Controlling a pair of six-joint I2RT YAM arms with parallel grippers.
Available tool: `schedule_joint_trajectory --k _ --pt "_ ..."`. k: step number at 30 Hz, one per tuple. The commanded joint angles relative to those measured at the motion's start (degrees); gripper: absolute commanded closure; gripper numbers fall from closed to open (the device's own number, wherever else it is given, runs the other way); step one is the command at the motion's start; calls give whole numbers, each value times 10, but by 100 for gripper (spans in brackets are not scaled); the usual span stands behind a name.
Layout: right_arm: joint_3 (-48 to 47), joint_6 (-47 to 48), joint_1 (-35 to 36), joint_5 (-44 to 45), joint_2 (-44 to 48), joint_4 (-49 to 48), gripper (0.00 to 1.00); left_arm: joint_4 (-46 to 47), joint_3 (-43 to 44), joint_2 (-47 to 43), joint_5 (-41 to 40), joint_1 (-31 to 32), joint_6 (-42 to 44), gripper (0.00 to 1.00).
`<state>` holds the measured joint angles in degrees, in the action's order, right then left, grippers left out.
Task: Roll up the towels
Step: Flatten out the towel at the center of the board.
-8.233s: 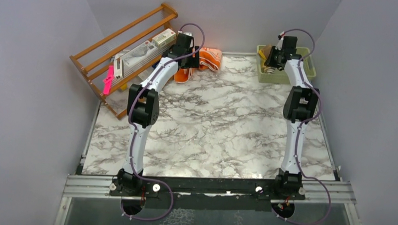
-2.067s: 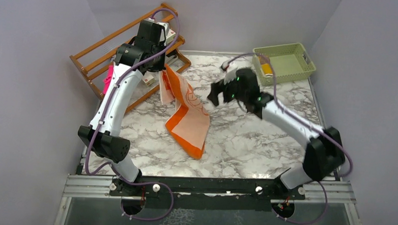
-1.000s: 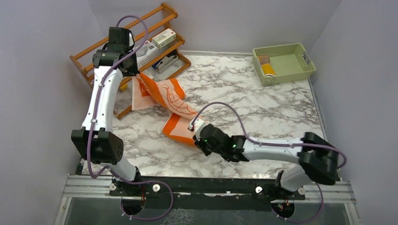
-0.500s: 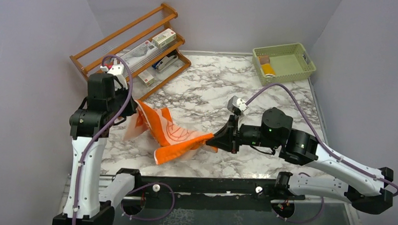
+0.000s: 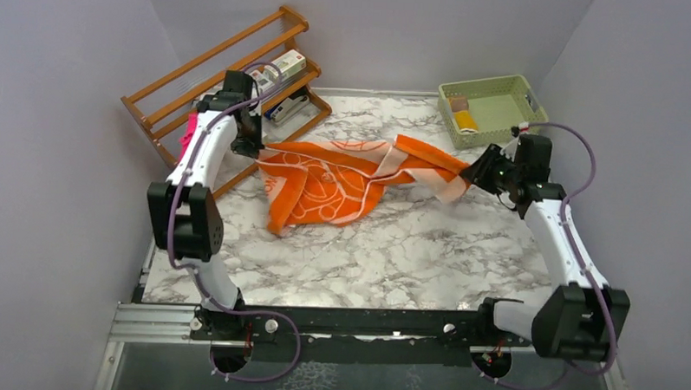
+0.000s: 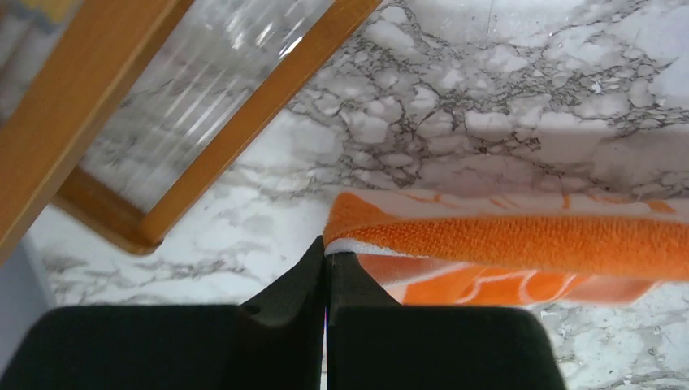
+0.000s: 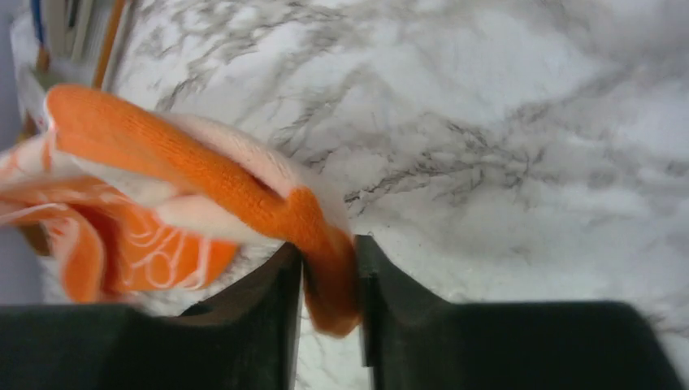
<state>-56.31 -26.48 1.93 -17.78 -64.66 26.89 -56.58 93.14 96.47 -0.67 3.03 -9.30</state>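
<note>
We see the orange towel drawn out across the upper middle of the top view, between the two arms. Its wider, printed part sags onto the marble table left of centre, and a twisted band runs off to the right.

The left jaws are closed tight, pinching a corner of the towel's edge just beside the wooden rack at upper left.

At right of the frame, the right jaws stand slightly apart with a thick fold of the towel between them, touching it on both sides.

In the upper right corner we find the mustard-yellow towel as a small bundle at the left end of the pale green basket, well apart from both arms.
</note>
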Motion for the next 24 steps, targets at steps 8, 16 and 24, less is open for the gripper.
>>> schedule_joint_trajectory --k 8,16,24 --pt "41 46 36 67 -57 -171 15 69 85 123 24 8 29 47" --pt "-85 222 277 207 -230 -148 20 119 -71 -4 88 10 -17 35" --pt "-227 246 294 266 -430 -85 31 177 -222 -74 105 23 -51 38"
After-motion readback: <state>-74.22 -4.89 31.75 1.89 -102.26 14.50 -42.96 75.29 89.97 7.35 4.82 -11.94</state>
